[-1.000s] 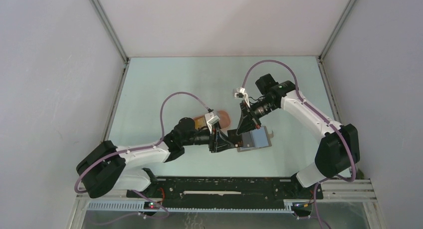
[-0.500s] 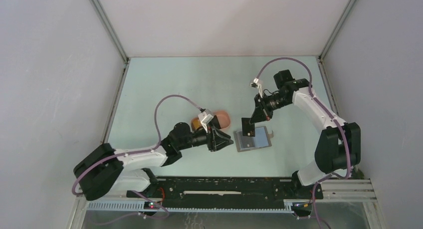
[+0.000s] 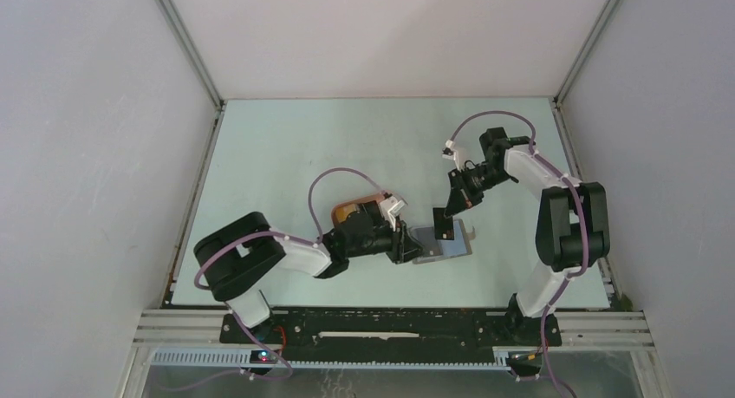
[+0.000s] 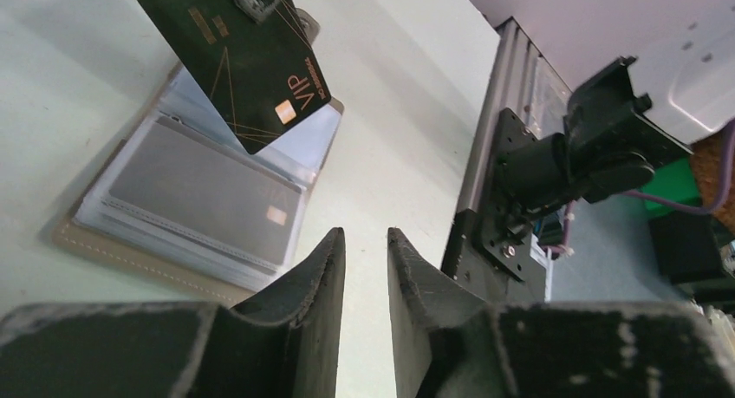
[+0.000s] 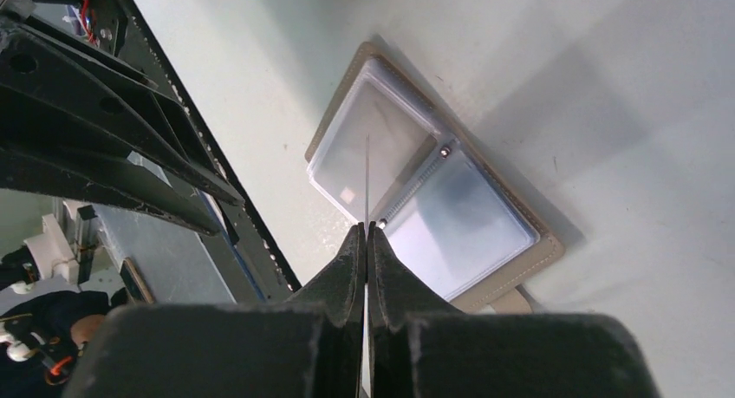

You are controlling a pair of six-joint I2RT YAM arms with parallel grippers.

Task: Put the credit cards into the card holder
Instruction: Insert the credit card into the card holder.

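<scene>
Open and flat on the table (image 3: 286, 146), toward its near edge: the card holder (image 3: 457, 247), clear sleeves up, small tab at the right side. One half apparently filled already, judging from the left wrist view, with a grey card (image 4: 204, 185) bearing a small chip. Just above the other half, hanging corner-down and not yet touching the plastic: the black card (image 4: 247, 64), pinched at its top edge in the right gripper (image 5: 367, 231), jaws clamped tight on it. From the right wrist, only a thin edge-on line over the sleeve. Lower than a second ago, when held high at the left gripper's fingers; carried off half a second ago, now brought down over the holder. For the task: no insertion yet, and probably a fresh approach to a sleeve opening wanted. Left gripper (image 4: 364, 242) drawn in since half a second ago, now just beside the holder's left edge, jaws parted by a narrow gap with nothing between them; likely there to steady the holder. Behind the left arm, half hidden: a peach-orange tray (image 3: 344, 212), possibly with another card in it, though too covered to tell. In the way: the left fingers crowding one side of the holder, and loose stacked sleeves liable to lift or slide under a push.
</scene>
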